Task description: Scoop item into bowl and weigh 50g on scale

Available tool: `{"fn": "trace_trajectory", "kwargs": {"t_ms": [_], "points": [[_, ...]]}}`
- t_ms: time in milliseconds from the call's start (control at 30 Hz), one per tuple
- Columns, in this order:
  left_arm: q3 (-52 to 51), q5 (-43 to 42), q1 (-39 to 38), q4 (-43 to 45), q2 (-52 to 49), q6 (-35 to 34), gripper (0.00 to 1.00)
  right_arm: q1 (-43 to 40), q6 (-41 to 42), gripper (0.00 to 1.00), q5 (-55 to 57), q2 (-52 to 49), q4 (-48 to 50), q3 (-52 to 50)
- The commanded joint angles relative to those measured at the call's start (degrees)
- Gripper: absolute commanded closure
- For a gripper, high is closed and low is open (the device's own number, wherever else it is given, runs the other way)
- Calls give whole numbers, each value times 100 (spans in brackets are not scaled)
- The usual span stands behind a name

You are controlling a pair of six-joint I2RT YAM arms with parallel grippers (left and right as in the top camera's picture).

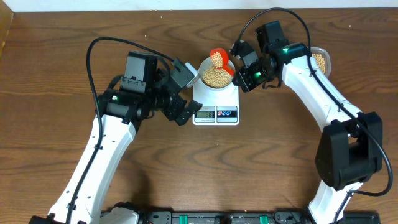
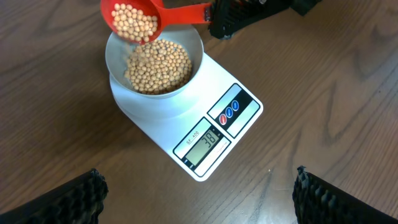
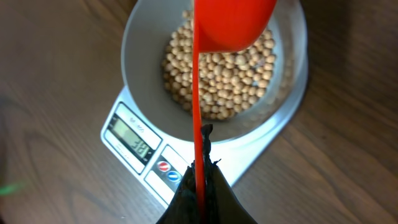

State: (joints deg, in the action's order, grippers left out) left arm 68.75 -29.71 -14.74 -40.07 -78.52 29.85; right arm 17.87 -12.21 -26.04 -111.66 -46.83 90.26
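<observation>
Above the bowl (image 2: 194, 50), red scoop (image 2: 180, 12) of beans (image 2: 134, 22) clamped in right gripper (image 3: 203, 149); left gripper (image 1: 185, 93) spread wide.

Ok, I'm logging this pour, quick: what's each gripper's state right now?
Left gripper: open, holding nothing.
Right gripper: closed on the handle of the red scoop.

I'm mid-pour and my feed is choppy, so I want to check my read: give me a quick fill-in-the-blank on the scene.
1. The scoop in the right claw is coloured ____.
2. The display of the scale reads ____.
3. The bowl of beans stands ____ the scale.
4. The left claw is ____.
Missing: red; 38; on; open.
</observation>
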Motion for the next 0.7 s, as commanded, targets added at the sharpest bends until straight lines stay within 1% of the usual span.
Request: {"fn": "trace_trajectory", "kwargs": {"t_ms": [0, 233, 433, 667], "points": [[-28, -72, -7, 0, -4, 33, 2, 76, -251, 99, 153, 168, 15, 4], [-28, -72, -7, 0, -4, 33, 2, 203, -529, 99, 227, 168, 61, 4], [-28, -72, -7, 0, -2, 33, 2, 315, -549, 99, 619, 168, 101, 7], [-28, -72, -7, 0, -4, 33, 2, 321, -544, 99, 621, 168, 109, 7]]}}
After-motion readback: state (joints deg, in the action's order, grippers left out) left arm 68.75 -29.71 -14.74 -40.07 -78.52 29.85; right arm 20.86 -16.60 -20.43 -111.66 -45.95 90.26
